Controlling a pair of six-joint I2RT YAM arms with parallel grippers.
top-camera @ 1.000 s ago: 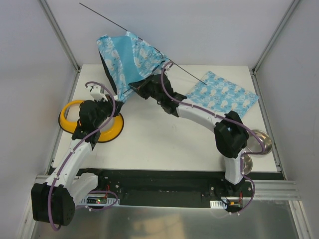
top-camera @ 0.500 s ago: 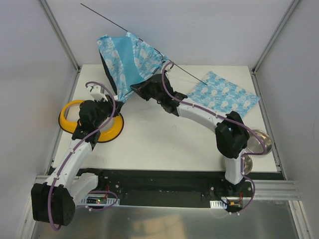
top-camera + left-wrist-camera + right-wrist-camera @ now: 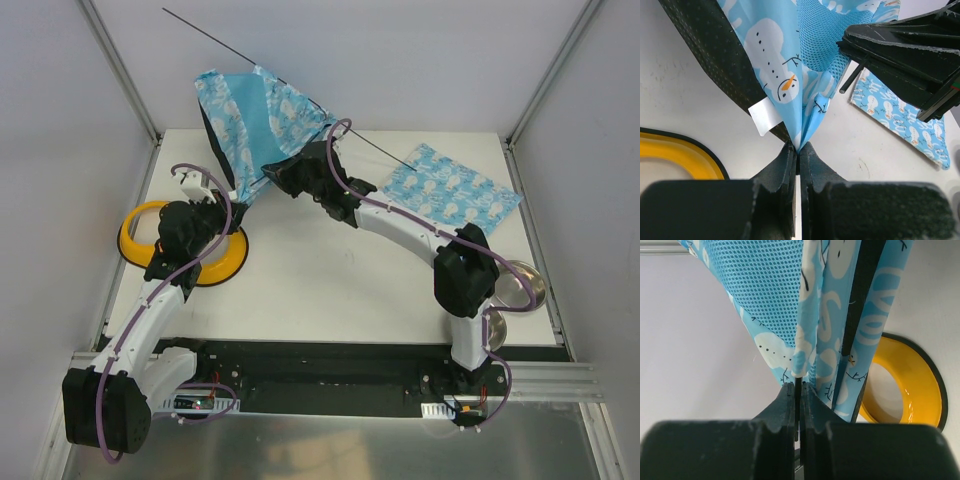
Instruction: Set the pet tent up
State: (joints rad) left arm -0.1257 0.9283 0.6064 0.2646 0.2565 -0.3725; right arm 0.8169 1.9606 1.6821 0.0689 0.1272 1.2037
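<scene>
A glossy yellow double bowl [image 3: 130,238] with round basins and a dark rim lies at the left of the white table [image 3: 320,290]. Just beside it, the left arm's fingers [image 3: 784,165] are pinched shut on the pointed lower corner of the pet tent [image 3: 262,112]. The tent is thin light blue cloth printed with white snowmen, with a perforated black panel and blue mesh, and it is lifted above the table's far left. A thin, straight black pole [image 3: 220,40] runs along its top and juts out past both ends. The right arm's fingers [image 3: 784,405] are clamped on a thin black pole sticking out of the same cloth. Further right a flat square mat [image 3: 455,190] lies on the table, then a round shiny metal bowl [image 3: 525,285].
</scene>
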